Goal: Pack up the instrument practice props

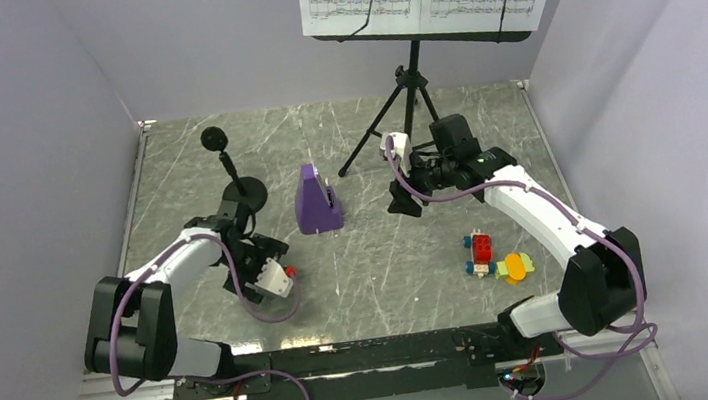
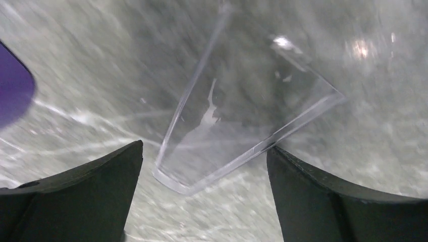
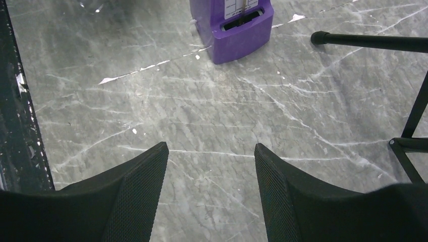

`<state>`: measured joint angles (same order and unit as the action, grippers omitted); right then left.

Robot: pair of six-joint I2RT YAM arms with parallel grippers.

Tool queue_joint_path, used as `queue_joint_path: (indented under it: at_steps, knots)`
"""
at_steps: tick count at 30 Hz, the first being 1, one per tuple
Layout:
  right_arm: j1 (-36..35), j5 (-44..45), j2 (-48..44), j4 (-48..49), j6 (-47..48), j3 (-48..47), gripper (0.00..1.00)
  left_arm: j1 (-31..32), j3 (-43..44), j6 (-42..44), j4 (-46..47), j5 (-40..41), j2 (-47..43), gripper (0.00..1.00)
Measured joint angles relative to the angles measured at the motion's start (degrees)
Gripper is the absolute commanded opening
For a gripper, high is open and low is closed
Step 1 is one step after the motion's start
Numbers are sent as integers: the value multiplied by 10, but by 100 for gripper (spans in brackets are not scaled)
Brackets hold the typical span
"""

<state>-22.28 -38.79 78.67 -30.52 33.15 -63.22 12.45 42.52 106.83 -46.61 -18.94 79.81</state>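
The left hand [image 2: 203, 150], fingers spread wide, is hovering over a clear plastic cover [image 2: 242, 116], likely needing to square up before closing, while the right hand [image 3: 210, 147] is hanging half-apart, empty.

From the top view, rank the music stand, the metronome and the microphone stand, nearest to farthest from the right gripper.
1. Music stand: its tripod legs are right beside the right gripper, on the far side.
2. Metronome: to the gripper's left, mid-table.
3. Microphone stand: farthest left, by the left arm.
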Motion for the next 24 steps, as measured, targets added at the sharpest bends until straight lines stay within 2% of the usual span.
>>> queue_joint_path:
  at_steps: [7, 13, 18, 24]
  knots:
    - [0, 8, -8, -5, 5, 8, 66, 113, 20, -65, 39, -42, 32, 82]
    - [0, 9, -8, -10, 8, 12, 66, 177, 79, -173, 63, -101, 100, 85]
    - [0, 9, -9, -11, 12, 14, 66, 171, 106, -234, 53, -123, 81, 87]
    - [0, 9, -9, -11, 11, 27, 66, 103, 117, -274, 8, -116, 35, 87]
